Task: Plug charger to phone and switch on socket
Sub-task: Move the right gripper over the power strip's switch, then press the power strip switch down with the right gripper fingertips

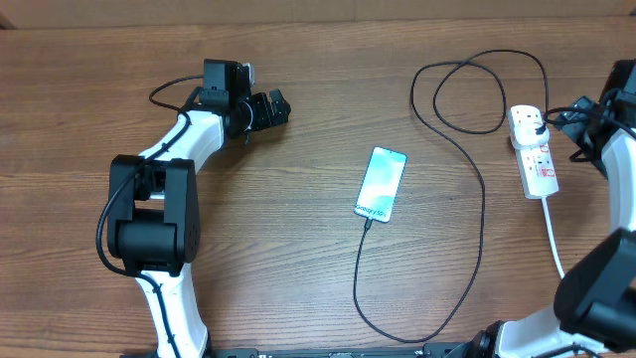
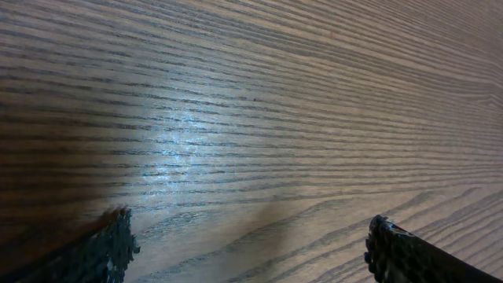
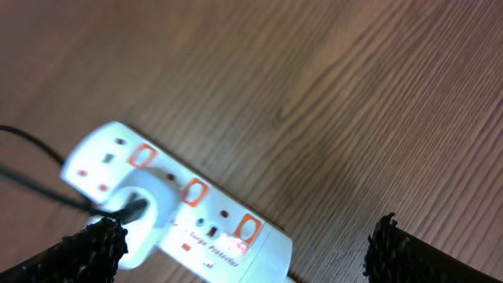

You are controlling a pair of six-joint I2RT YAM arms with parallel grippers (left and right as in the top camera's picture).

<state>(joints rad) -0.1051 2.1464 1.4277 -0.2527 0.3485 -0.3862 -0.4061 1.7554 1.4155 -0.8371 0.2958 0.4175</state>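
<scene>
Hovering with its ribbed black fingers spread wide, the right pincer [image 3: 247, 236] hangs just above the socket [image 3: 189, 212], a glossy white strip with red switches near the right edge of the wood-grain table [image 1: 298, 249]. The left pincer [image 2: 251, 228], also apart, faces bare wood. The charger [image 1: 483, 199], thin and black, loops from the socket to the slim teal phone [image 1: 382, 184] at centre.

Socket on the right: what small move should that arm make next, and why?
Probably lower the open right gripper onto the red switch beside the charger plug: the cable already meets the phone, and the gripper hovers over the socket.
</scene>
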